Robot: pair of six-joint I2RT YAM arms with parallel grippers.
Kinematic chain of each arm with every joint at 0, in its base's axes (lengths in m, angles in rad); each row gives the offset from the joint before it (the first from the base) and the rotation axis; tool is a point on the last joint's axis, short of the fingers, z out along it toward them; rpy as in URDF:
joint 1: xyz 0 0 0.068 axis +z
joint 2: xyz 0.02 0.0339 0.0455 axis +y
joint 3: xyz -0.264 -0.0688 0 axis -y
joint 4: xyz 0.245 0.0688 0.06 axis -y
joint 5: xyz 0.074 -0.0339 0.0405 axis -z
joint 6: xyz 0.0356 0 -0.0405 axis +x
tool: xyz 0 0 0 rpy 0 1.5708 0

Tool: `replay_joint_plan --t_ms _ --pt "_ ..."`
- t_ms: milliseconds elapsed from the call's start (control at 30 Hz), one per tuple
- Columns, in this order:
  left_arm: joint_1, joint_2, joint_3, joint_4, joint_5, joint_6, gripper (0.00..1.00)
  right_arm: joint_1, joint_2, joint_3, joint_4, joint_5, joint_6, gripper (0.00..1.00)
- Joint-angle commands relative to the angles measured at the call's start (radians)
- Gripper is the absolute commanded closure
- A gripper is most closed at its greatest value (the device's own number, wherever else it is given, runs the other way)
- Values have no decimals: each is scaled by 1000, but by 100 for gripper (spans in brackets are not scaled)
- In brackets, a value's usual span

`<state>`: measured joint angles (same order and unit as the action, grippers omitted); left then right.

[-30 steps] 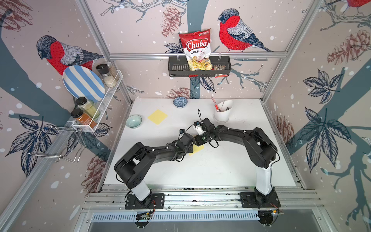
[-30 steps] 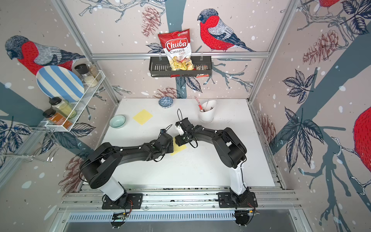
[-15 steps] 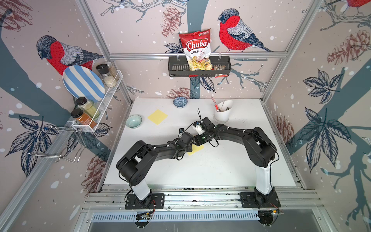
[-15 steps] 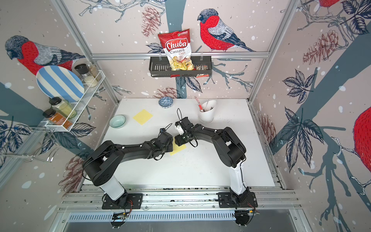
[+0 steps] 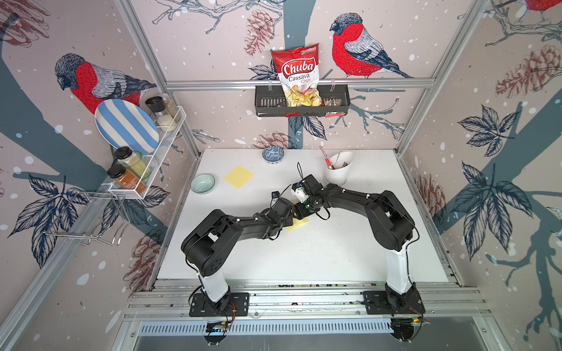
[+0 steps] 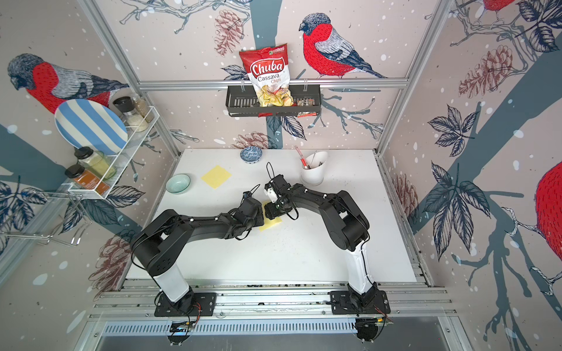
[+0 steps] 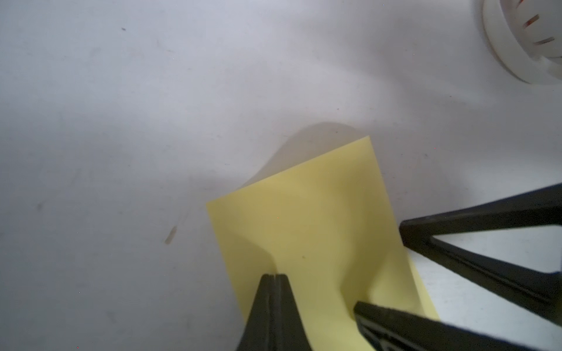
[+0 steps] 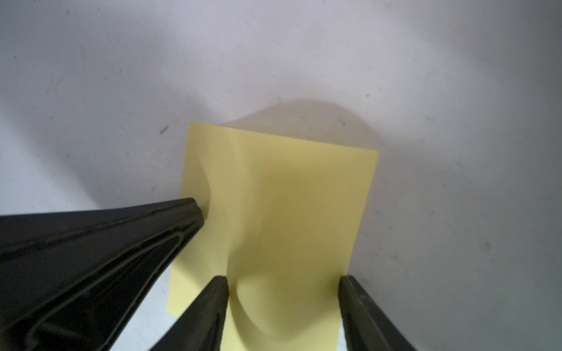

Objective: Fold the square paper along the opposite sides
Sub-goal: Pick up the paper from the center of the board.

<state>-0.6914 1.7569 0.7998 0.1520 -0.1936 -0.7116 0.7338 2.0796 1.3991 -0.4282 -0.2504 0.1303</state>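
A: Top view: your paper point(image 5: 299, 224) lies on the desk point(image 5: 334, 258) where the arms meet. Left wrist?

B: Your left tool point(image 7: 275, 276) is closed, tips pinning the paper, probably as an anchor. Right wrist: right tool point(image 8: 282, 288) open, straddling its raised bulge.

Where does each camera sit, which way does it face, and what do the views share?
Top views: twin eyes high in front, looking down on the white table; black left arm and right arm show whole.
Left wrist: on the left arm, facing along left fingers shut on the yellow square paper; right fingers intrude.
Right wrist: on the right arm, facing between its open right fingers; left fingers intrude.
Shared: all four show that paper.
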Motion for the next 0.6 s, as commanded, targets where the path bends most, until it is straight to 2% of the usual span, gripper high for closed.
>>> replay_joint_plan --t_ms 0,133,300,567 --pt "6 19 1 -90 43 26 100 5 51 -18 -187 5 13 37" --pt "10 19 2 -92 40 32 100 3 55 -23 -179 2 16 39" --pt "10 18 1 -94 36 36 100 -1 55 -27 -162 -12 20 52" --pt "10 -22 -11 -62 2 35 100 -3 36 -36 -123 -46 24 67"
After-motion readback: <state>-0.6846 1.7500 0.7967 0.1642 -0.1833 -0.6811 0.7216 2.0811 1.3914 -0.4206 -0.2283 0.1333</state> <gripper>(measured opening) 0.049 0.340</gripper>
